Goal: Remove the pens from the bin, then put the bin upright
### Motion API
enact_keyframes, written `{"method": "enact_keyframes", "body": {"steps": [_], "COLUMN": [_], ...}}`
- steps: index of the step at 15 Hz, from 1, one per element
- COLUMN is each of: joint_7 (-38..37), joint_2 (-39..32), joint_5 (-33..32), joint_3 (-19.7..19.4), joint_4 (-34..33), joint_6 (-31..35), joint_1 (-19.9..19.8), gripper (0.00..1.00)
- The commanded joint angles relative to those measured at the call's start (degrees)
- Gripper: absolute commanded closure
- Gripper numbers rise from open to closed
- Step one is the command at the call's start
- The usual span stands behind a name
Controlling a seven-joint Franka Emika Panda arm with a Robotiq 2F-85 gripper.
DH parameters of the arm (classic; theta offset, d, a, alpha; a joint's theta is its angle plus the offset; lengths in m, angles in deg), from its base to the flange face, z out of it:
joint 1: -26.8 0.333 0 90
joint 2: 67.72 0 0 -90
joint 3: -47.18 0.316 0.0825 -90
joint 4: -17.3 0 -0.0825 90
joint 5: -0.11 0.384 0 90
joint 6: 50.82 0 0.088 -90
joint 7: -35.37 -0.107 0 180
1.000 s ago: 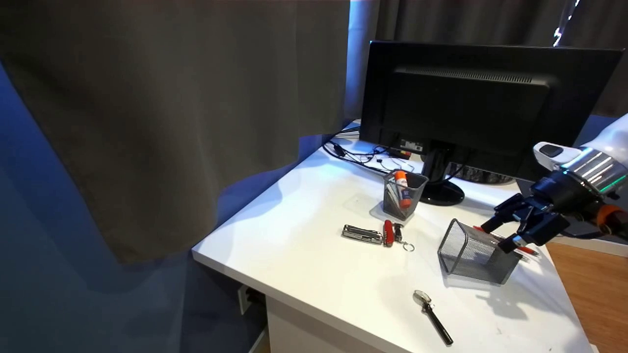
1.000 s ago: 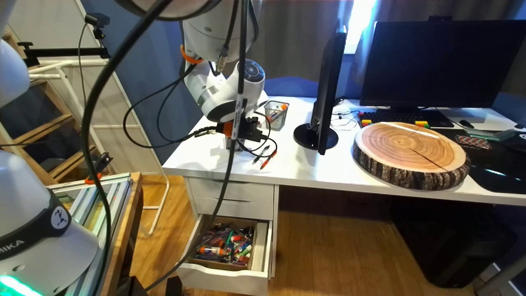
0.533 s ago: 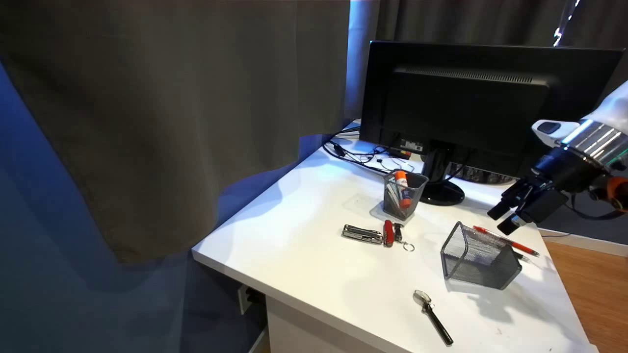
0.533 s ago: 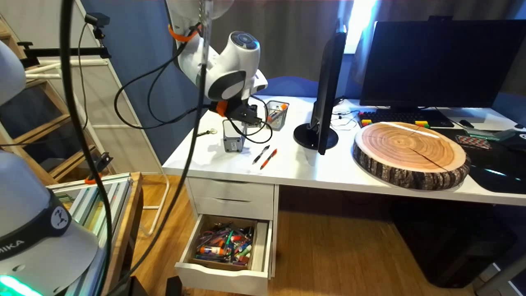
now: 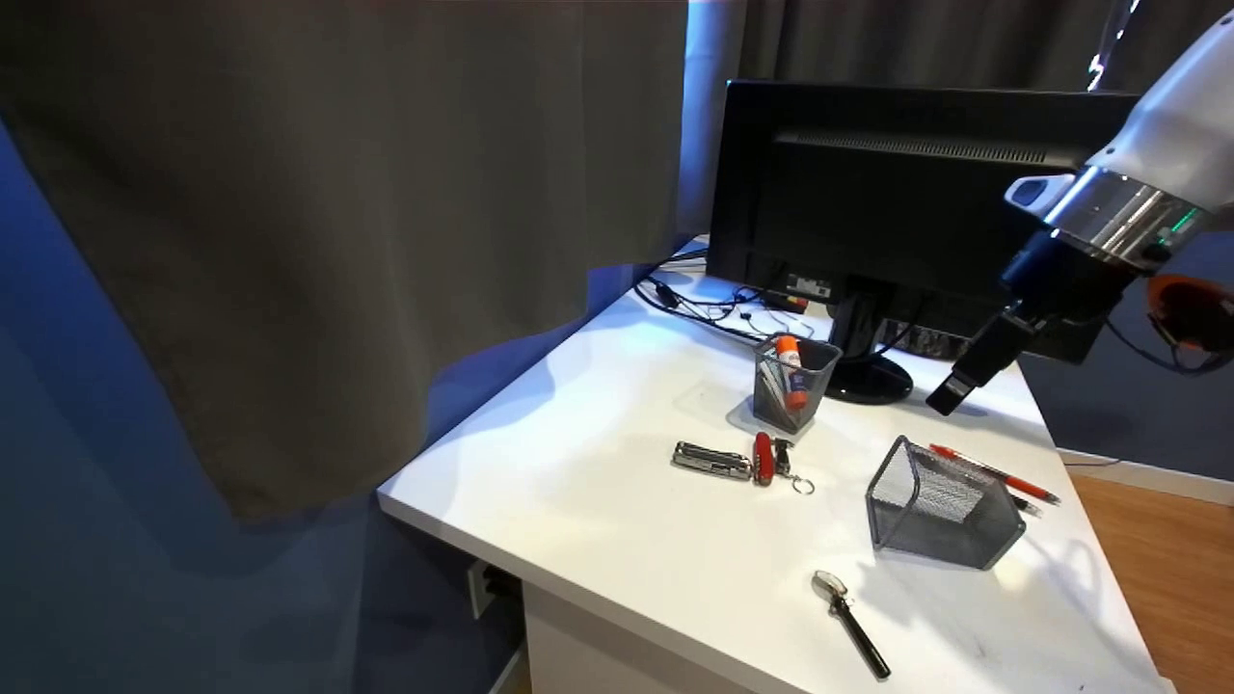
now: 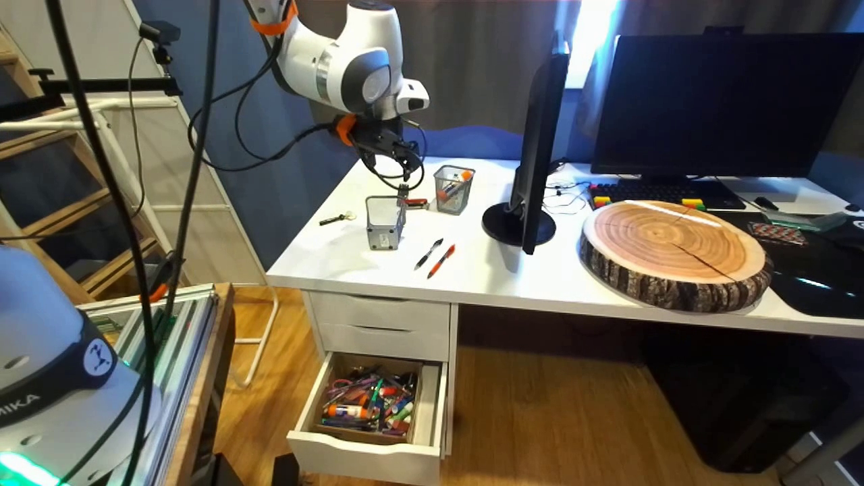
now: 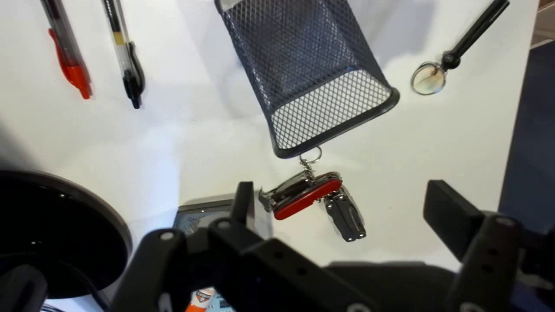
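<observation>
1. Partly cut off at the left edge of an exterior view, the letters "MIKA" [image 6: 24, 403] show on the dark band [image 6: 57, 385] of the robot base [image 6: 67, 418], near a round badge [image 6: 98, 357].
2. An open drawer [image 6: 368, 455] holds a heap of stationery [image 6: 378, 405], any print too small to read.
3. On the white table [image 6: 331, 260], the mesh bin [image 6: 385, 226] lies on its side; a label-like patch [image 6: 384, 240] on its bottom cannot be read.
4. Above the table, the claw [image 7: 339, 195] has its two fingers [image 7: 453, 214] wide apart, clear of the bin; between them the wrist view shows a red pocket knife [image 7: 308, 200] and a folding tool [image 7: 345, 214] lying on the table below.
5. Beside the bin, outside it, a black pen [image 6: 428, 254] and a red pen [image 6: 442, 261] lie side by side, apart.
6. An upright mesh cup [image 6: 459, 204] holds an orange-capped glue stick [image 5: 795, 381], its label illegible.
7. The back of the black monitor [image 5: 906, 212] carries a white sticker [image 5: 808, 286], too small to read.
8. Farthest right, a slice of log [image 6: 675, 250] sits before a large screen [image 6: 729, 108].
</observation>
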Motion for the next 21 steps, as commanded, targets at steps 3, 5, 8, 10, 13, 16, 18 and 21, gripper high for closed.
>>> {"method": "enact_keyframes", "body": {"steps": [3,5,8,10,13,16,18,21], "joint_7": [-18.5,-23.3,-29.0,-32.3,-36.1,-38.9,-41.1,-44.8], "joint_2": [-0.6,-2.4,-5.3,-7.8,-11.2,-13.3,-14.6,-16.7], "joint_5": [-6.0,-6.7,-5.5,-4.1,-3.0,-2.4,-2.5,-3.2], "joint_3": [-18.6,-20.8,-22.1,-22.2,-22.2,-22.3,-22.8,-23.9], "joint_4": [-8.5,-11.7,-17.0,-21.0,-26.2,-29.9,-32.1,-35.3], "joint_6": [-14.7,-21.3,-32.1,-38.1,-41.1,-41.2,-42.1,-46.5], "joint_1": [19.9,22.8,25.7,26.7,27.6,28.1,28.6,29.7], "gripper": [0.0,0.0,0.0,0.0,0.0,0.0,0.0,0.0]}}
